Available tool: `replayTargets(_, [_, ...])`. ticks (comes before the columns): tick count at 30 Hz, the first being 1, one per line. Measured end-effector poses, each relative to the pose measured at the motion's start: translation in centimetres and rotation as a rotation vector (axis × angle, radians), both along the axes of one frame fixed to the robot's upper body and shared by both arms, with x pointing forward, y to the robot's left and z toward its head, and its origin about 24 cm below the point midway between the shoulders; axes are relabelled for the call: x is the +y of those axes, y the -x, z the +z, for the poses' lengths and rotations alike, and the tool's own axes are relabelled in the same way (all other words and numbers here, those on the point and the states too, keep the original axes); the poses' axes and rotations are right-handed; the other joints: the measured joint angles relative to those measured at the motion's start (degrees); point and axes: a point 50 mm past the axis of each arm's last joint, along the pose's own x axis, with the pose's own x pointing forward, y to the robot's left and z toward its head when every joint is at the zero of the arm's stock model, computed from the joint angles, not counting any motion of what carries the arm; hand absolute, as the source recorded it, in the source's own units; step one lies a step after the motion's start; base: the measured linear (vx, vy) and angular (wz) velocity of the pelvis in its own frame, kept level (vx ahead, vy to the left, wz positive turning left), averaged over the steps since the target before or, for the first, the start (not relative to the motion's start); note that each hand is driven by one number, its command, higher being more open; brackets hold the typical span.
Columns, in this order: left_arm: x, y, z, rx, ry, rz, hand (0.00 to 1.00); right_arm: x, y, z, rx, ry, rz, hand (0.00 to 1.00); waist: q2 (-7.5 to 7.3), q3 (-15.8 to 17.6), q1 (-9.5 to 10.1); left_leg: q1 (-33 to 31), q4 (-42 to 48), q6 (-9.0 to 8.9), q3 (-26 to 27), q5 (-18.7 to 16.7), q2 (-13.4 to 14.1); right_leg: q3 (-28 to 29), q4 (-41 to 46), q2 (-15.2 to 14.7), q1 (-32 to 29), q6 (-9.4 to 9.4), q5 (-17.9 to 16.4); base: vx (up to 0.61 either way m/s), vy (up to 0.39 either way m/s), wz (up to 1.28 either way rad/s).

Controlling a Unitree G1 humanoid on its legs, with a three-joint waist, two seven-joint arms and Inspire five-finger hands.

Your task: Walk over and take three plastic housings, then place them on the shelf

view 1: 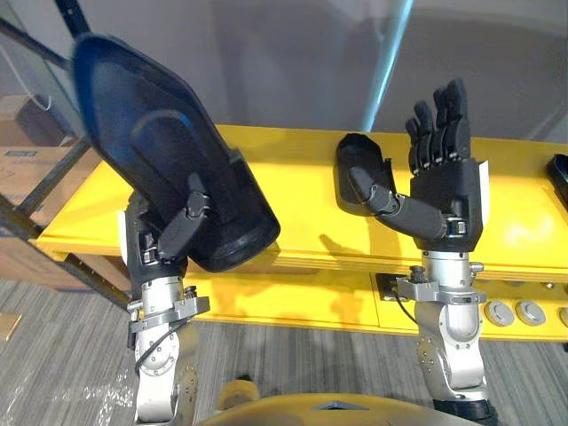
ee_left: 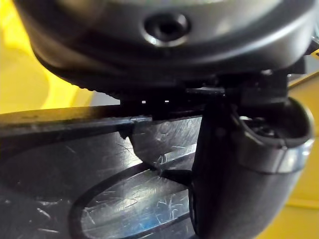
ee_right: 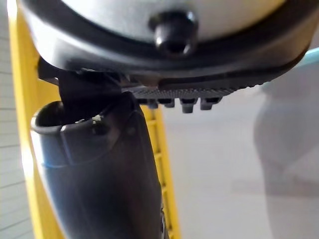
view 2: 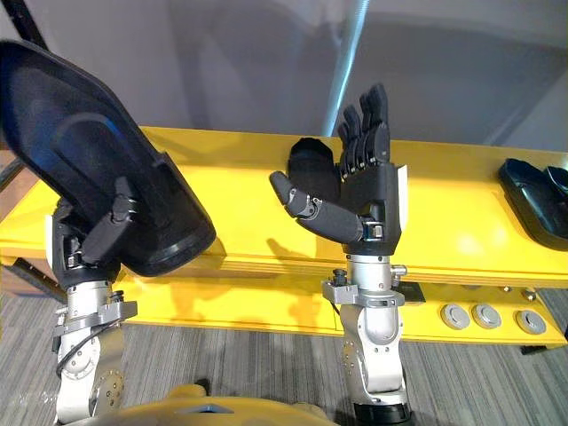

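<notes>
Here the left hand [view 1: 177, 226] gripped a large black housing [view 1: 151, 133], thumb clamped over its inner face, holding it tilted above the yellow shelf [view 1: 293, 160]. The right hand [view 1: 448, 200] stood spread, fingers straight up, holding nothing. A smaller housing [view 1: 359, 169] lay on the shelf behind its thumb, and a third housing [view 2: 532, 195] lay far right.

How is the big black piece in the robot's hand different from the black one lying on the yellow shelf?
The held housing looks much bigger. The shelf housing looks small, though the open right hand hides part of it. The held housing is gripped by the left hand and tilts steeply, while the shelf housing lies on the yellow shelf with no hand round it. Both are black plastic.
</notes>
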Motion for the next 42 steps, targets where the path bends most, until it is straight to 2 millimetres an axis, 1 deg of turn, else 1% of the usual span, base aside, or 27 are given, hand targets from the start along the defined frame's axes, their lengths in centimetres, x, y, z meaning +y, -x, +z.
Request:
replayTargets(1, [-0.1,0.0,-0.4,0.024,-0.011,-0.016,0.0,-0.5,-0.1,-0.4,0.019,-0.002,-0.025,1.0,0.99,1.0,0.2,-0.2,1.2,-1.52,1.7,1.3,0.2,0.3,0.3,-0.7,0.1,1.06,-1.2,-0.1,0.147,0.25])
replayTargets(2, [-0.1,0.0,-0.4,0.03,-0.02,-0.019,0.0,-0.7,-0.2,-0.5,0.026,-0.004,-0.031,1.0,1.15,1.1,0.15,0.0,0.9,-2.75,1.7,1.7,-0.3,0.5,0.8,-1.2,-0.1,1.6,-1.5,-0.09,0.153,0.15])
replayTargets(3, [0.0,0.0,-0.4,0.031,-0.036,-0.018,0.0,-0.7,-0.2,-0.7,0.034,-0.007,-0.032,1.0,1.17,1.1,-0.09,0.3,-0.1,-4.15,1.8,2.2,-1.4,0.8,1.1,-2.2,-0.3,2.35,-2.0,-0.05,0.172,0.08])
replayTargets(4, [0.0,0.0,-0.1,0.018,-0.048,-0.029,0.0,-0.5,-0.3,-0.7,0.028,-0.016,-0.025,1.0,1.28,0.9,-0.31,0.7,-1.7,-4.59,2.3,3.2,-3.2,2.7,0.9,-3.3,-1.4,2.88,-1.6,-0.03,0.177,0.02])
replayTargets(6, [0.2,-0.1,0.3,0.004,-0.085,-0.052,0.0,-0.1,-0.3,-0.7,0.03,-0.017,-0.017,1.0,1.23,0.9,-0.23,0.9,-2.7,-4.39,3.5,3.5,-4.9,4.4,0.4,-4.5,-2.4,3.73,-0.7,-0.01,0.168,-0.14])
replayTargets(8, [0.6,-0.2,0.4,0.016,-0.138,-0.077,0.0,0.5,-0.4,-0.9,0.04,-0.029,0.001,1.0,1.04,0.9,-0.21,1.7,-3.2,-4.04,4.8,3.6,-6.1,5.7,0.0,-5.6,-2.7,3.96,0.1,0.03,0.128,-0.29])
replayTargets(9, [0.8,-0.2,0.4,0.034,-0.167,-0.095,0.0,1.0,-0.5,-1.0,0.046,-0.039,0.02,1.0,0.93,0.8,-0.24,2.5,-3.8,-3.41,6.0,3.9,-6.4,6.9,-0.5,-5.7,-2.7,4.04,1.2,0.06,0.111,-0.37])
replayTargets(10, [0.8,-0.3,0.4,0.041,-0.185,-0.099,0.0,1.2,-0.5,-1.1,0.047,-0.043,0.026,1.0,0.83,0.8,-0.35,2.6,-4.1,-3.21,6.4,4.1,-6.5,7.4,-0.8,-5.7,-2.8,3.99,1.5,0.06,0.082,-0.34])
replayTargets(12, [0.9,-1.0,0.6,0.057,-0.233,-0.119,0.0,1.6,-0.5,-1.1,0.046,-0.049,0.031,1.0,0.32,0.6,-1.64,2.2,-4.3,-3.01,6.7,4.2,-6.5,8.6,-2.6,-5.3,-2.5,4.41,2.7,0.04,0.04,-0.11])
replayTargets(14, [0.4,-1.7,0.8,0.062,-0.253,-0.145,0.0,1.5,-0.5,-1.1,0.048,-0.05,0.028,1.0,-0.2,0.5,-2.69,2.2,-5.0,-3.13,6.6,4.5,-6.5,8.5,-3.6,-5.2,-2.0,4.98,3.1,0.02,0.001,0.04])
replayTargets(16, [-0.2,-2.5,1.2,0.047,-0.252,-0.173,0.0,1.4,-0.5,-1.0,0.046,-0.049,0.036,1.0,-0.53,0.4,-4.13,2.4,-6.4,-3.43,6.4,5.3,-6.2,8.3,-4.0,-4.7,-2.2,5.06,3.2,-0.02,-0.03,0.03])
replayTargets(19, [-0.3,-3.1,1.6,0.032,-0.254,-0.172,0.0,1.7,-0.5,-1.0,0.046,-0.021,0.078,1.0,-0.49,0.4,-4.55,2.4,-7.1,-4.07,7.2,5.8,-5.4,9.1,-4.3,-3.5,-3.1,4.86,3.4,-0.02,-0.041,-0.17])
replayTargets(21, [-0.2,-4.3,1.5,0.035,-0.24,-0.171,0.0,1.6,-0.4,-0.8,0.041,0.021,0.108,1.0,-0.17,0.6,-4.52,2.2,-7.2,-4.46,7.9,6.1,-4.5,9.6,-4.2,-2.7,-3.6,4.58,3.6,-0.02,-0.049,-0.17])
replayTargets(23, [0.4,-5.9,1.0,0.061,-0.214,-0.113,0.0,1.6,-0.6,0.0,0.018,0.083,0.151,1.0,0.61,1.1,-4.66,1.7,-7.8,-4.88,8.7,6.5,-3.7,10.6,-3.5,-1.9,-5.3,4.32,3.5,-0.04,-0.039,-0.23])
replayTargets(24, [0.7,-6.2,0.9,0.067,-0.207,-0.095,0.0,1.6,-0.6,0.3,0.006,0.091,0.163,1.0,0.79,1.3,-4.79,1.5,-8.1,-4.92,9.1,6.8,-3.6,11.0,-3.1,-1.8,-6.2,4.23,3.5,-0.05,-0.027,-0.26])
replayTargets(25, [1.1,-7.1,0.8,0.075,-0.188,-0.062,0.0,1.7,-0.7,1.0,-0.026,0.108,0.179,1.0,1.33,1.7,-5.11,0.5,-8.3,-4.92,9.6,7.1,-3.5,11.7,-2.2,-1.7,-8.1,4.2,3.5,-0.04,-0.017,-0.18])
replayTargets(27, [1.8,-8.2,1.0,0.075,-0.131,-0.014,0.0,1.8,-0.9,2.0,-0.067,0.122,0.212,1.0,2.11,3.2,-6.26,-0.3,-8.7,-4.79,10.2,7.7,-3.6,12.3,-1.0,-1.9,-9.9,4.21,3.5,-0.04,-0.005,-0.18])
replayTargets(29, [2.4,-9.3,1.1,0.081,-0.079,0.039,0.0,1.8,-0.8,2.2,-0.078,0.138,0.224,1.0,2.32,4.4,-6.61,-0.3,-9.2,-4.69,11.5,8.2,-3.7,13.6,-0.1,-2.0,-11.3,4.2,3.5,-0.01,0.01,-0.23])
replayTargets(30, [2.8,-9.8,1.4,0.077,-0.054,0.059,0.0,1.8,-0.8,2.2,-0.075,0.135,0.232,1.0,2.37,5.1,-7.11,-0.3,-9.3,-4.69,11.6,8.2,-3.7,13.8,0.2,-2.0,-11.7,4.15,3.4,0.0,0.005,-0.1])
replayTargets(32, [3.4,-10.5,1.9,0.068,-0.045,0.079,0.0,1.8,-0.8,2.3,-0.075,0.144,0.246,1.0,2.39,5.5,-7.47,-1.3,-9.2,-4.68,12.0,8.3,-3.8,14.4,1.6,-2.0,-13.5,3.83,3.1,-0.01,-0.001,-0.09])
replayTargets(35, [4.3,-11.6,3.2,0.037,-0.003,0.086,0.0,1.8,-0.8,2.6,-0.08,0.163,0.284,1.0,2.63,7.3,-7.62,-1.9,-9.3,-4.71,12.5,8.7,-3.8,15.0,3.4,-2.1,-15.2,3.88,2.4,-0.01,-0.005,-0.05])
replayTargets(36, [4.6,-12.1,3.7,0.028,-0.001,0.087,0.0,2.0,-0.6,2.9,-0.093,0.148,0.303,1.0,2.84,8.2,-7.63,-1.8,-9.3,-4.75,12.5,8.8,-3.8,15.1,4.1,-2.1,-15.5,3.81,2.1,0.0,0.0,0.0])
replayTargets(37, [4.8,-12.3,3.8,0.027,-0.002,0.088,0.0,2.1,-0.5,3.1,-0.102,0.136,0.319,1.0,2.94,8.5,-7.64,-1.9,-9.4,-4.8,12.5,8.8,-3.7,15.1,4.4,-2.1,-15.8,3.74,2.0,0.0,0.0,0.0])
replayTargets(40, [5.5,-13.6,4.8,0.019,0.009,0.079,0.0,2.7,-0.4,4.2,-0.155,0.163,0.366,1.0,3.21,10.1,-7.81,-2.1,-10.3,-4.94,13.0,9.3,-3.7,15.8,6.2,-2.3,-17.5,3.77,1.4,-0.03,-0.019,-0.05])
replayTargets(42, [5.8,-14.6,5.8,0.021,0.014,0.062,0.0,3.3,-0.3,4.9,-0.183,0.183,0.404,1.0,3.46,10.8,-7.89,-3.4,-10.1,-5.02,13.4,9.4,-3.8,16.3,7.2,-2.4,-19.3,3.77,1.4,-0.04,-0.01,-0.05])
